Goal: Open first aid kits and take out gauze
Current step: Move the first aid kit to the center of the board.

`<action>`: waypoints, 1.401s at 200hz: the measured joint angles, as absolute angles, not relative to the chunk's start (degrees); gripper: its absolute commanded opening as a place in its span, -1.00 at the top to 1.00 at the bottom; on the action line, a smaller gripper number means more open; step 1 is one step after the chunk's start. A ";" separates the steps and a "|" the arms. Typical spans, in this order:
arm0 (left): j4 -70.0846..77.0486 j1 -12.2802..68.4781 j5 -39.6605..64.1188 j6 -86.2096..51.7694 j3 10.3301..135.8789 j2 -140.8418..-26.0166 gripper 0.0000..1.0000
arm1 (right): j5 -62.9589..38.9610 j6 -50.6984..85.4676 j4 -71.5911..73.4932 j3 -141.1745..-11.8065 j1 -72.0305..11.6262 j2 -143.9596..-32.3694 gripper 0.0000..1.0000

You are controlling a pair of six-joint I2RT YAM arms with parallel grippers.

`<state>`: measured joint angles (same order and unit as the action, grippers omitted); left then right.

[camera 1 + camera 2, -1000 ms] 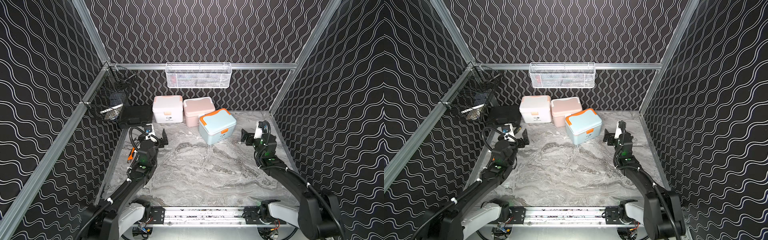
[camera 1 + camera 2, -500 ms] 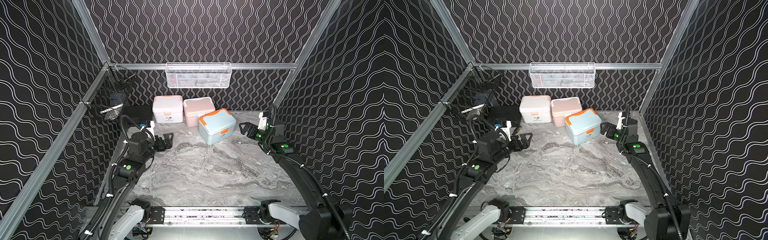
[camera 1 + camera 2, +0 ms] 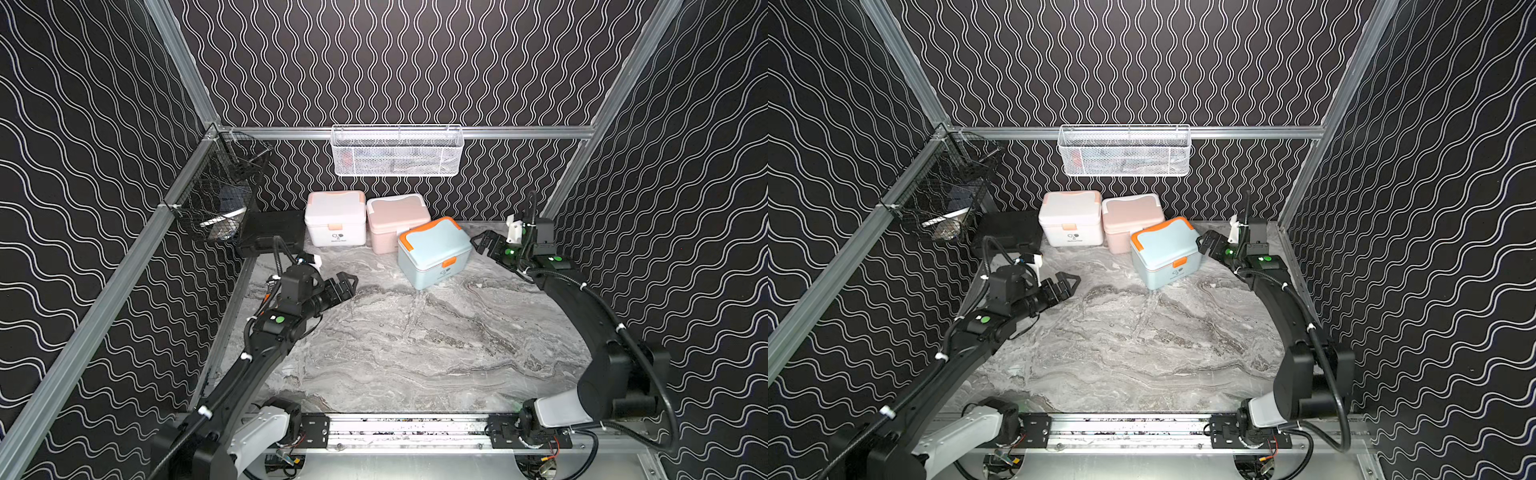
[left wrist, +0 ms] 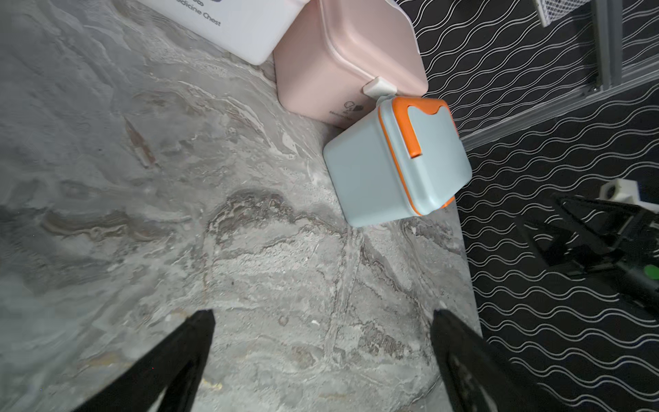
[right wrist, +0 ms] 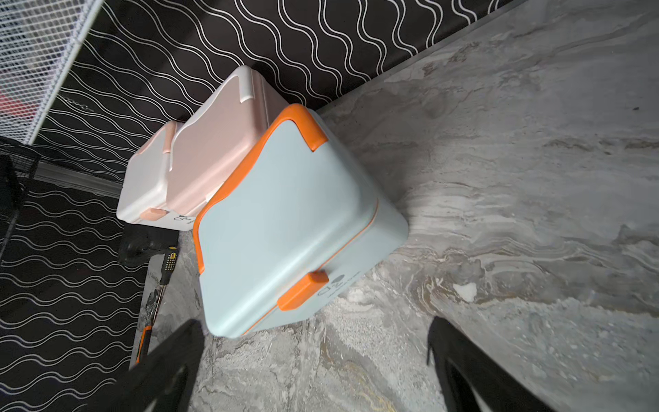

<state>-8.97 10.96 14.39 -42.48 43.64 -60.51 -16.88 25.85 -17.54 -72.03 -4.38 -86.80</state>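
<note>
so the right gripper (image 3: 482, 245) sits just beside the light blue first aid kit (image 3: 434, 251), the left gripper (image 3: 347, 284) well apart from it, both wide open and empty

The white kit (image 3: 336, 220) and pink kit (image 3: 395, 224) stand shut, side by side at the back. The blue kit (image 3: 434, 253), also shut, sits angled before them.

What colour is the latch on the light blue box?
Orange. The latch of the light blue box shows best in the right wrist view.
</note>
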 measured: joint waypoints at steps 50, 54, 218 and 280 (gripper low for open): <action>-1.65 16.51 14.63 -44.40 49.60 -71.88 -0.98 | -20.64 24.82 -16.64 -81.95 -2.74 -99.63 -1.00; -1.39 17.10 14.37 -44.40 50.26 -72.82 -0.98 | -21.06 24.84 -16.56 -82.91 -2.57 -100.79 -1.00; -7.73 25.69 12.67 -41.89 82.76 -109.14 -0.88 | -37.15 22.94 -15.86 -99.26 -1.23 -123.15 -0.77; -7.25 25.69 14.74 -40.38 79.81 -106.67 -0.89 | -38.28 20.91 -16.27 -84.77 -6.31 -109.62 -0.76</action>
